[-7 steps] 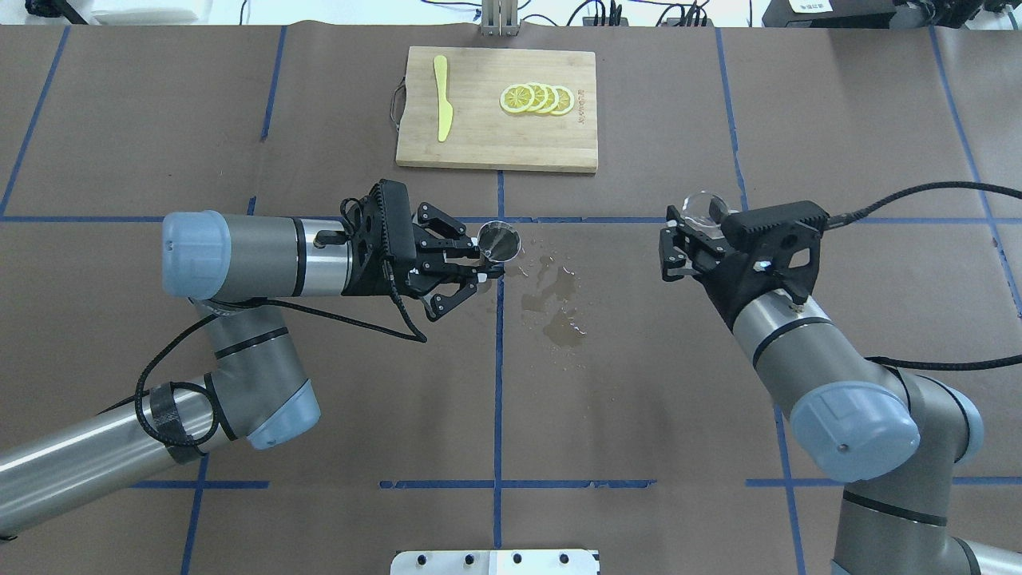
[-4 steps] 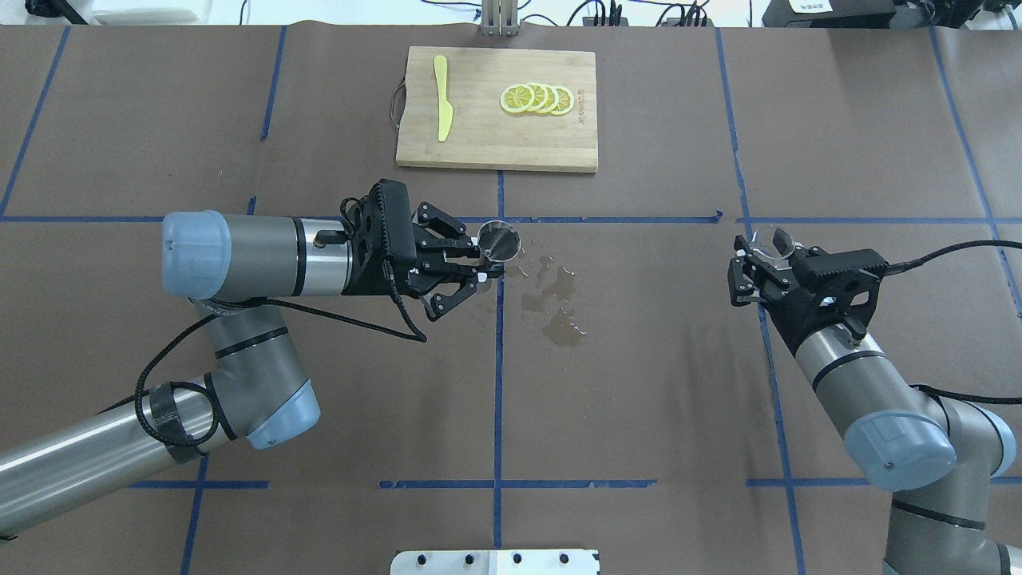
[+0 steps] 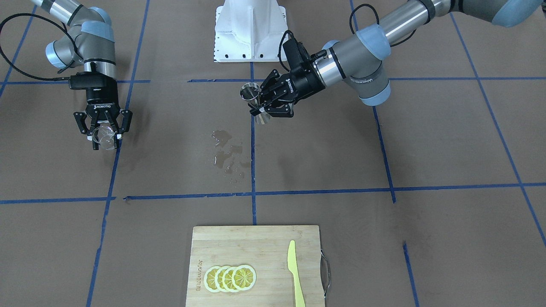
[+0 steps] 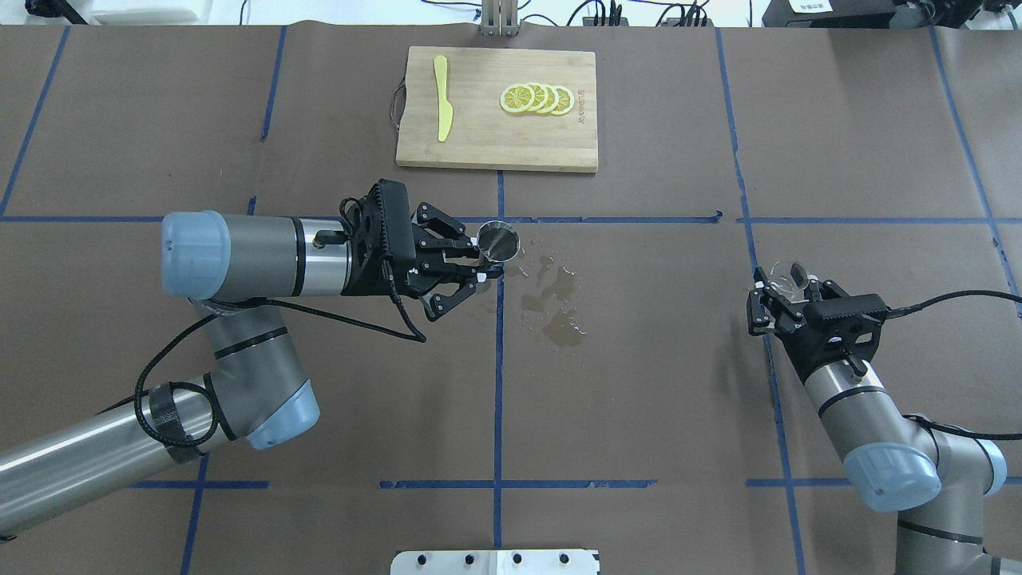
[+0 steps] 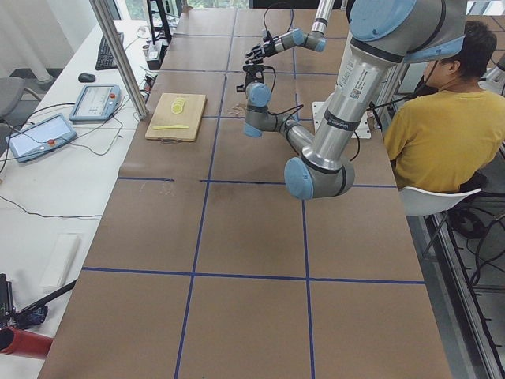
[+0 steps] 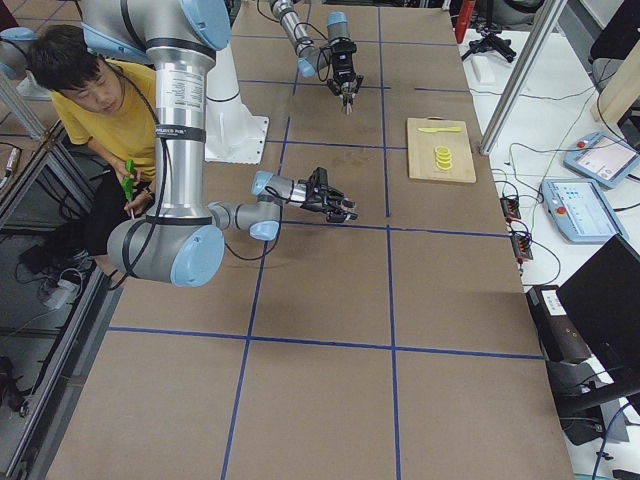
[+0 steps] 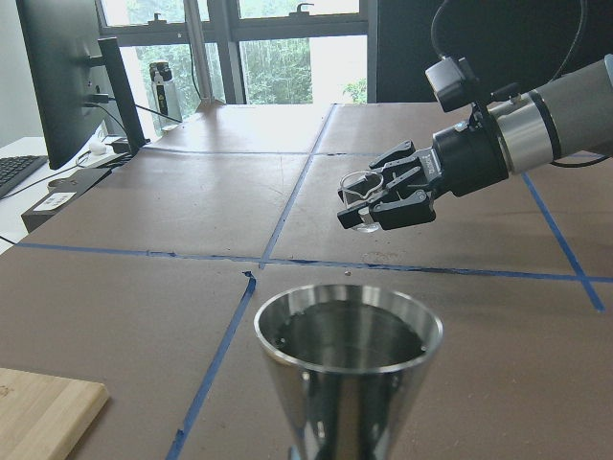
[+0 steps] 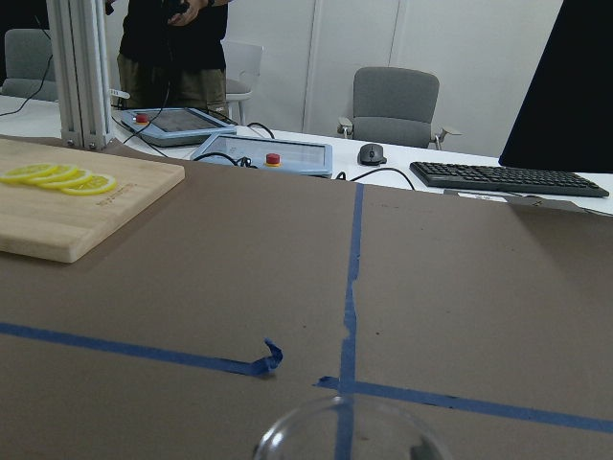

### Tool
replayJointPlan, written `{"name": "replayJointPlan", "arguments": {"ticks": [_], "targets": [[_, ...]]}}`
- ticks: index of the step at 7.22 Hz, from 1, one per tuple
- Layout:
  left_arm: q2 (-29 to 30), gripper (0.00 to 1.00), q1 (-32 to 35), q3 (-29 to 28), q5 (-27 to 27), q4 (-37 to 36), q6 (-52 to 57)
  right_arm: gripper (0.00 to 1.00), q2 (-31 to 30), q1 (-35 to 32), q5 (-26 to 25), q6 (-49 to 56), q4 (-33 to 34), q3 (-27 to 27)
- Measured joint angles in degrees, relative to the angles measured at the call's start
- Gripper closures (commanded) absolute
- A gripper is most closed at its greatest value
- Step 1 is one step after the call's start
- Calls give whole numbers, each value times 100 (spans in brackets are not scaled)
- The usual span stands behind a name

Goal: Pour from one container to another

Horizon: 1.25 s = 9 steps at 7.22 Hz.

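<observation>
My left gripper [image 4: 485, 269] is shut on the waist of the steel jigger [image 4: 498, 242], holding it upright above the table's middle; its cone fills the bottom of the left wrist view [image 7: 345, 369]. The small clear glass cup [image 4: 790, 273] sits between the fingers of my right gripper [image 4: 786, 289], which is shut on it low over the table's right side, on a blue tape line. In the front view the glass cup [image 3: 104, 138] hangs under the right gripper [image 3: 104, 135], far from the jigger [image 3: 251, 97]. The cup's rim [image 8: 350, 436] shows at the bottom of the right wrist view.
A wet spill [image 4: 559, 307] lies on the brown paper just right of the jigger. At the far edge is a wooden cutting board [image 4: 479, 136] with lemon slices [image 4: 536, 99] and a yellow knife [image 4: 441, 100]. A person [image 5: 430, 118] sits behind the robot.
My right arm has carried the glass cup to the right and back toward the robot's side, lower over the table. The left arm and jigger have not moved.
</observation>
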State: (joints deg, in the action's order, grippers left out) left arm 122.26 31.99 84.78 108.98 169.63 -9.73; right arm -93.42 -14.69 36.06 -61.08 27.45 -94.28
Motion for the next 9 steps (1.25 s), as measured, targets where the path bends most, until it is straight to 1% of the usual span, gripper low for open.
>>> {"name": "replayJointPlan", "arguments": {"ticks": [7, 8, 9], "targets": [[2, 100, 21, 3, 0, 0, -2, 70, 25, 194, -50, -173, -95, 318], [3, 100, 21, 2, 0, -2, -2, 69, 25, 198, -48, -175, -167, 379], [3, 100, 21, -2, 0, -6, -2, 66, 25, 201, -41, -172, -306, 467]]}}
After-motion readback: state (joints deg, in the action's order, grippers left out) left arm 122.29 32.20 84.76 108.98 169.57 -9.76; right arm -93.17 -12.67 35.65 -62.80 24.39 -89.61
